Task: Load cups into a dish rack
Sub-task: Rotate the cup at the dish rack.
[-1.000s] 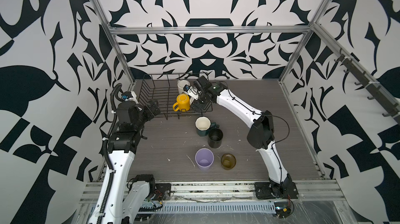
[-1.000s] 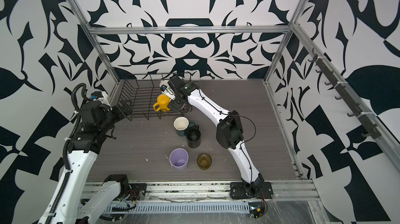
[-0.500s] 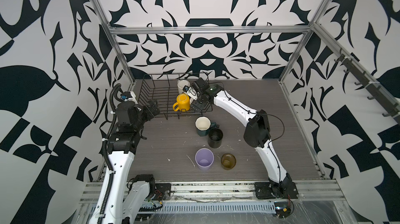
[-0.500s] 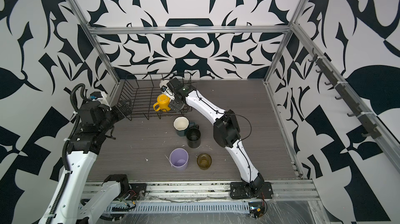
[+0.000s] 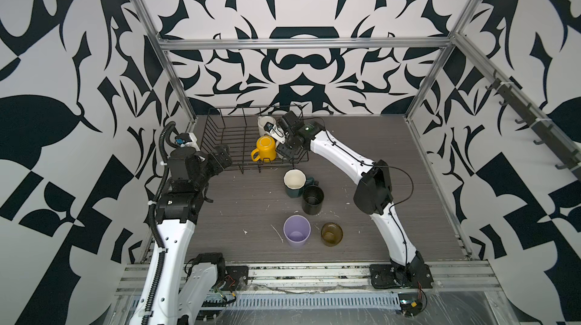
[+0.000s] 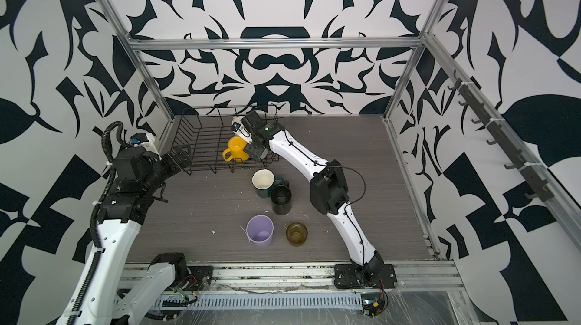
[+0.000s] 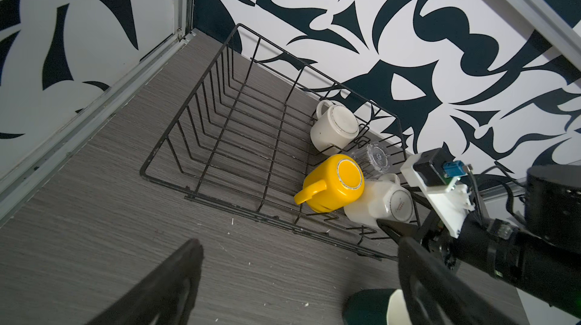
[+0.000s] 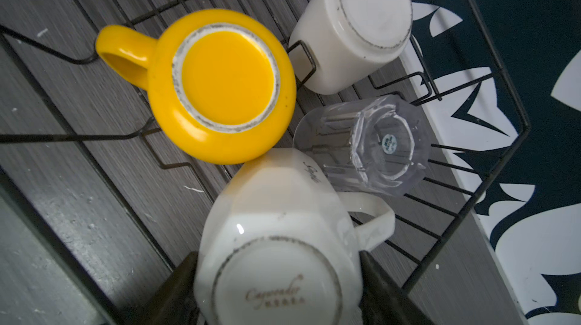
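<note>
The black wire dish rack [image 5: 226, 138] [image 6: 201, 141] stands at the back left. Bottom-up in its right end are a yellow mug [image 5: 264, 149] [image 8: 220, 87], a white mug [image 5: 263, 123] [image 8: 355, 24], a clear glass [image 8: 371, 147] [image 7: 374, 156] and a cream faceted mug [image 8: 276, 229] [image 7: 380, 204]. My right gripper [image 5: 284, 147] [image 8: 276, 255] reaches into the rack, its fingers pressed against both sides of the cream mug's base. My left gripper [image 5: 224, 155] [image 7: 298, 241] hangs open and empty over the table at the rack's near left corner.
On the table in front of the rack stand a dark-green faceted mug [image 5: 294, 182], a black mug [image 5: 312, 200], a lilac tumbler [image 5: 297, 230] and an amber glass [image 5: 331, 233]. Patterned walls and metal frame posts enclose the table.
My right gripper's jaws have narrowed onto the cream mug in the rack, and the right elbow has drawn in slightly. The left arm has not moved.
</note>
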Action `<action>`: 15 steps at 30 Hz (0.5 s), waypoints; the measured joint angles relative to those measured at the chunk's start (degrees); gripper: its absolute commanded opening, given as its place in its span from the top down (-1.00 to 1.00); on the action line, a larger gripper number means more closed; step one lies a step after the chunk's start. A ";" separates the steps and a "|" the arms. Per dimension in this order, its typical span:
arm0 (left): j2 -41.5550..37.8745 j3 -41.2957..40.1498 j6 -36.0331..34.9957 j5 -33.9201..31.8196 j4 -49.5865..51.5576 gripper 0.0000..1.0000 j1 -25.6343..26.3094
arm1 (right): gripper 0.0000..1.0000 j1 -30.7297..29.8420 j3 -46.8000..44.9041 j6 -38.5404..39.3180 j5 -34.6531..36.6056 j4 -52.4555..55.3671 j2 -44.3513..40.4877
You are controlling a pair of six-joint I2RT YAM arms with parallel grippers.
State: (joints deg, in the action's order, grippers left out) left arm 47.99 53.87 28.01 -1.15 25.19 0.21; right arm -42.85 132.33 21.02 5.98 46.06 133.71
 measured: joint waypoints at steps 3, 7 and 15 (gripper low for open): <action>-0.11 -0.02 0.00 0.02 0.00 -0.99 -0.11 | 0.04 0.00 0.00 -0.61 0.13 0.02 0.00; -0.15 -0.02 0.00 0.02 0.00 -0.99 -0.26 | 0.08 -0.02 0.00 -2.60 0.70 0.09 0.00; -0.15 -0.04 0.00 0.07 -0.02 -0.98 -0.31 | 0.22 -0.17 3.67 -13.68 2.34 3.48 1.68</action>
State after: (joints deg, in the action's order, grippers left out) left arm 47.83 53.82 28.01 -1.08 25.17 -0.10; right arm -43.03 136.00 7.33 8.32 49.54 135.39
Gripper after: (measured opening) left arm 0.992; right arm 0.726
